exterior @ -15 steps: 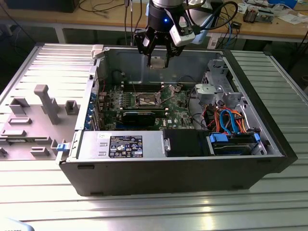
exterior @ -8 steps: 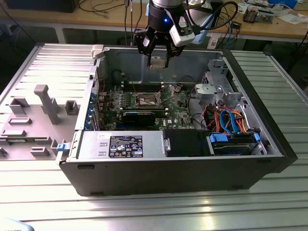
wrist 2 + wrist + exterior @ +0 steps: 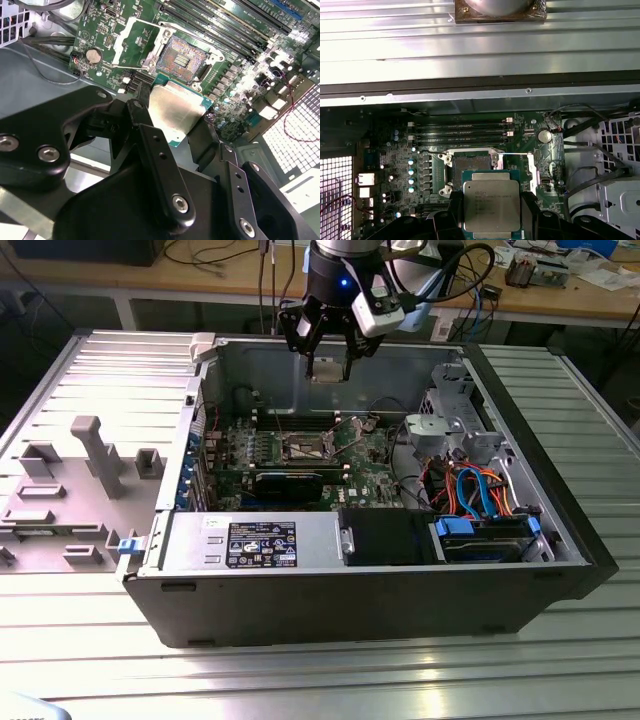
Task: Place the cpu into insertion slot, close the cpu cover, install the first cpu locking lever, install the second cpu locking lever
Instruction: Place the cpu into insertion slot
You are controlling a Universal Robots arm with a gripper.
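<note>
Up over open computer case, near its long side wall, your tool hangs clear of green board. Fingers closed on cpu, gripping two opposite edges. Insertion slot bare, cpu cover lying open beside it. You have memory slots close along one socket edge.

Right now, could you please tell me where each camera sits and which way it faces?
Exterior view: off the arm, looking down into the computer case; the arm's wrist and tool show.
First wrist view: on the arm, looking past the tool's fingers at the held cpu and the insertion slot.
Second wrist view: on the arm, same aim, more slanted.
Both wrist views share cpu, insertion slot, fingers.
</note>
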